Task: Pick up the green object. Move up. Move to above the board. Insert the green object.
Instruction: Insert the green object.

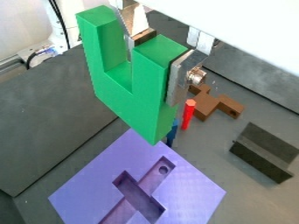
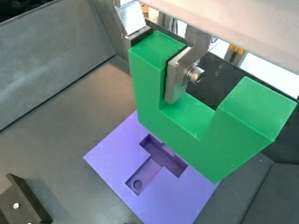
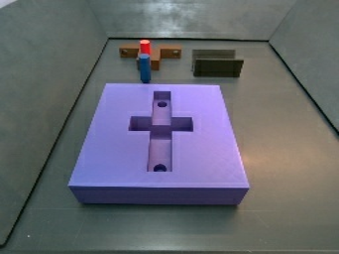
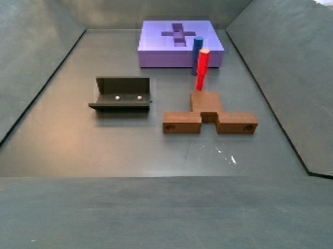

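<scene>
Up close, in a wrist view, the gripper [image 1: 152, 54] is clamping the green object [image 1: 126, 74]: one silver finger [image 1: 180, 77] is pressing against the outer face of a prong, and the other finger is sitting inside the slot between the prongs. The green block is hanging prongs-up, well above the purple board [image 1: 135, 186], whose cross-shaped recess [image 1: 140, 188] is showing below its base. A blue post, a red post and a brown block [image 1: 214, 104] are standing beyond, with a dark olive open box [image 1: 263, 149] to one side.

In a wrist view from the opposite side, the gripper [image 2: 173, 54] is again holding the green object [image 2: 198, 109] by one prong, a finger [image 2: 181, 74] lying flat on it, and the board [image 2: 163, 166] is lying below.

In a side view, the board [image 3: 162, 144] is filling the floor's middle, the posts [image 3: 145, 63] and box [image 3: 217, 64] behind it; neither gripper nor green block is appearing.

In a side view from the far end, the board [image 4: 181, 44] is sitting at the back, the posts [image 4: 202, 63] just before it, the brown block [image 4: 208, 115] and box [image 4: 123, 95] nearer.
</scene>
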